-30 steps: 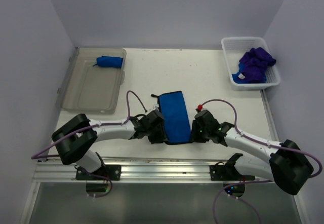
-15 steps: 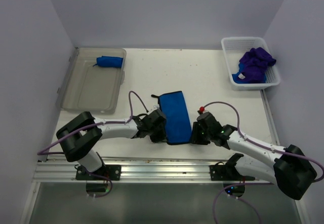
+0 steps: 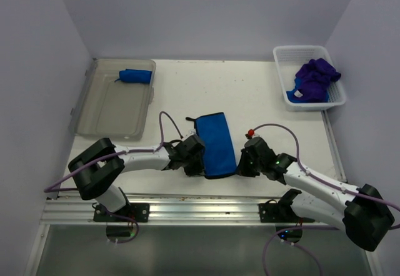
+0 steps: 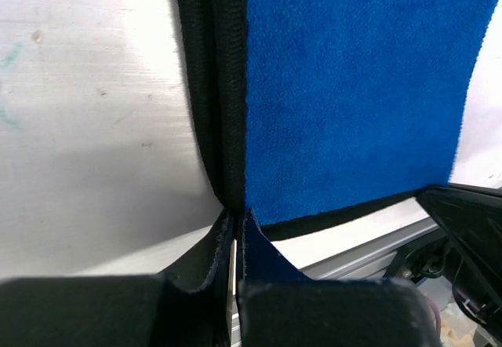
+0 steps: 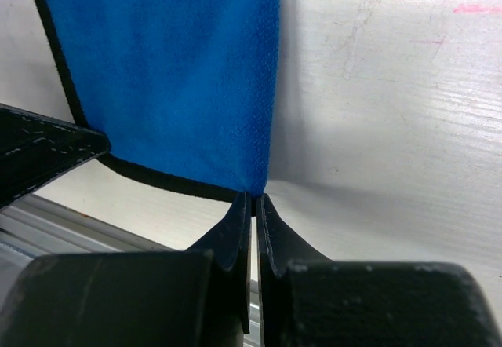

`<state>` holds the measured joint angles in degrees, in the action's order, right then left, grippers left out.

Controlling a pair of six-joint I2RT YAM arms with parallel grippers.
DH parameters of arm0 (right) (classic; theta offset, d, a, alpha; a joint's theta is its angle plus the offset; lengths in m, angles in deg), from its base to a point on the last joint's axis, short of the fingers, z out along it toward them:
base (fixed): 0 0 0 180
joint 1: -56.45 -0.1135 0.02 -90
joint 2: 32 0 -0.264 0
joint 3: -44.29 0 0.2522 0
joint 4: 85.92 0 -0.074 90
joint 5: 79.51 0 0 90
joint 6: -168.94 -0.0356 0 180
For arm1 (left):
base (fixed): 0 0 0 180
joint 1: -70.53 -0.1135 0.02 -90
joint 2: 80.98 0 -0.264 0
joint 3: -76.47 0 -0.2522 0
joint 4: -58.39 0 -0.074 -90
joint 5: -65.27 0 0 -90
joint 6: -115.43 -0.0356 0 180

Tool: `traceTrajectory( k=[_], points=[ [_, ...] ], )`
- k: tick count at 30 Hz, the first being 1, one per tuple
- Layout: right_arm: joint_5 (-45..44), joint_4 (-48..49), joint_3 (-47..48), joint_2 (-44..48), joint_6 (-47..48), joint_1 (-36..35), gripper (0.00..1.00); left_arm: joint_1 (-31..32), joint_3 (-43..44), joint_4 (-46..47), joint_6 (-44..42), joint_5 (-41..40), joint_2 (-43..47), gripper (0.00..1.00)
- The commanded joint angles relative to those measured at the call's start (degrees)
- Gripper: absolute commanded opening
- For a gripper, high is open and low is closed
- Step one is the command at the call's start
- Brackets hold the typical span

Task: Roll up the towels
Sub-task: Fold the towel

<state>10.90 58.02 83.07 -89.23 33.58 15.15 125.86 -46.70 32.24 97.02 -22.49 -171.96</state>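
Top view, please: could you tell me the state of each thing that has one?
middle towel, lying flat, unrolled, near corners pinched
left gripper, shut on middle towel's near left corner
right gripper, shut on its near right corner
rolled towel, rolled up, lying in bin
purple towels, bunched in basket, unrolled

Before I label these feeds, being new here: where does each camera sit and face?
Top external: above and behind the bases, looking down at the table; both arms show.
Left wrist: on the left arm, facing the blue towel; left hand pinches its corner.
Right wrist: on the right arm, same towel; right hand pinches another corner.
Shared: all see that towel.
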Motion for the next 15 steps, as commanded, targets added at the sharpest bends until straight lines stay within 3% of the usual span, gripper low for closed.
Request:
traceTrajectory(
  k=[1,15],
  points=[
    [-2.87,-2.22,3.81,0.28,0.71,-0.19,0.0,0.39,0.61,-7.92,-3.04,-2.59,1.24,0.0],
    [-2.43,-3.1,7.42,-1.04,1.95,-0.19,0.0,-2.6,0.17,-6.51,-4.44,3.12,3.26,0.0]
  ],
)
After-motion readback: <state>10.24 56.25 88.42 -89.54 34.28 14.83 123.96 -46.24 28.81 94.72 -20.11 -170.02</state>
